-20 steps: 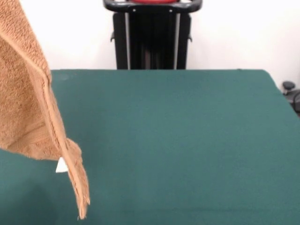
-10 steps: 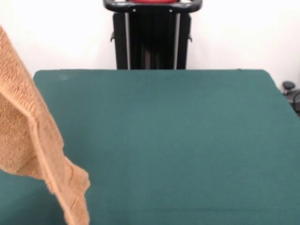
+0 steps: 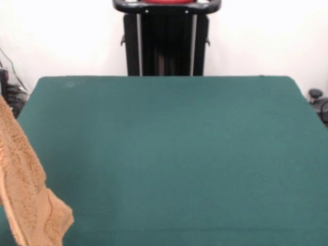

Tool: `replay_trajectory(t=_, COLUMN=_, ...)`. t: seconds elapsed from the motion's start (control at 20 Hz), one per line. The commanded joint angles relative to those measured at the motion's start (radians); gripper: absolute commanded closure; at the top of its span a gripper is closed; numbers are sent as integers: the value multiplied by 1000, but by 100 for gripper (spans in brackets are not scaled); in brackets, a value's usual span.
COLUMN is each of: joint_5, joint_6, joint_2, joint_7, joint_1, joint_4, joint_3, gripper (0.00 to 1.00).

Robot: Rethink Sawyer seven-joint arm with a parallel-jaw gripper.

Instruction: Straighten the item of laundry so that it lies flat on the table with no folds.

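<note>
One view is all you have, and it shows only a strip of the orange-tan terry-cloth hand towel (image 3: 25, 205) at the left edge, low in the frame, in front of the near-left corner of the large dark green felt-topped table (image 3: 174, 154). Its visible edge slants from upper left down to lower right, ending in a bunched, wrinkled lower corner. Whether that corner touches the felt you cannot tell. The long axis looks closer to upright than flat, though most of the cloth is out of frame, so treat that as a guess.

No gripper shows anywhere, so you cannot say whether it is spread, clamped, or holding the cloth; whatever carries the towel is out of sight.

Expect the towel to behave as light, limp and thick-piled: it will sag, fold on itself and drag on the felt rather than slide. It is not fragile. Your best holds are likely the corners or the hem, where a pinch controls a whole edge.
</note>
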Motion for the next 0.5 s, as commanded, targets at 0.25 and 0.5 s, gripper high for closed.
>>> replay_trajectory(t=0.25, joint_5=-177, joint_6=-113, joint_2=-82, joint_7=-75, joint_1=125, joint_4=123, joint_3=-133, gripper=100)
replay_trajectory(t=0.5, joint_5=-246, joint_6=-136, joint_2=-136, joint_7=79, joint_1=199, joint_4=165, joint_3=-209, gripper=100)
